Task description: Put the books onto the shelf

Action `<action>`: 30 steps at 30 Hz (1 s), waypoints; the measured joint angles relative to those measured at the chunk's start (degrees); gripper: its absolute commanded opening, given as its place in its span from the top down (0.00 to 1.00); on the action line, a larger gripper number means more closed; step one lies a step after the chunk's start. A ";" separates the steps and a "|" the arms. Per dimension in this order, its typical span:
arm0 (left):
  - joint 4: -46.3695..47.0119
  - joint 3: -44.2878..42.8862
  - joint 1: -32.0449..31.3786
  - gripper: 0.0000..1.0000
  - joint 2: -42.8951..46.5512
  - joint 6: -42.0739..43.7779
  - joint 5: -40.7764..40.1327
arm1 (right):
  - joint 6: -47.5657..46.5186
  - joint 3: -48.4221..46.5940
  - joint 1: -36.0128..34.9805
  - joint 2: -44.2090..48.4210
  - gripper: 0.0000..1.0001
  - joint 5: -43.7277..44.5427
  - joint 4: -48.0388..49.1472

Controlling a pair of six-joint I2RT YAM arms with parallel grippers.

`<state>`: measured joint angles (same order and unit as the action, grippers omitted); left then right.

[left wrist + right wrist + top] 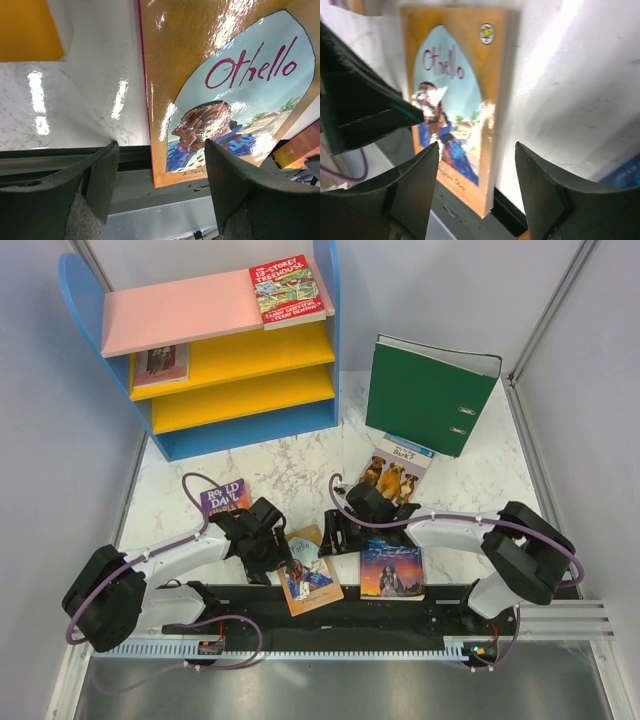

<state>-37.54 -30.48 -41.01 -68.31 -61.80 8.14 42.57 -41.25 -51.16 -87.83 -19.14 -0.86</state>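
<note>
Tan glossy "Othello" paperback [312, 583]: flat, long axis near-to-far. Left gripper [268, 550] just beside its left edge, right gripper [342, 535] by its far right corner; fingers apart on both, empty.

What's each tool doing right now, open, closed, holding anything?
Left tool: open, holding nothing, beside the Othello book.
Right tool: open, holding nothing, over that book's edge.

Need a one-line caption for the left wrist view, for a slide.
Left pincer, jaws open and empty, hovers beside the left edge of the Othello book lying flat on the marble table.
</note>
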 measured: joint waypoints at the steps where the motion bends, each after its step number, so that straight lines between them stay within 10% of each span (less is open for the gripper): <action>1: 0.00 0.00 0.00 0.23 0.00 0.00 0.00 | -0.28 0.00 0.02 -0.09 0.27 0.87 -0.83; 30: 0.24 -1.97 -0.39 0.23 -2.10 0.92 -1.14 | 9.11 2.01 0.07 -6.62 0.32 -17.05 25.55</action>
<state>-37.30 -32.45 -41.41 -70.41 -60.88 7.01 51.68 -39.24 -51.09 -94.45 -36.18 24.69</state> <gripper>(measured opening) 0.771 0.693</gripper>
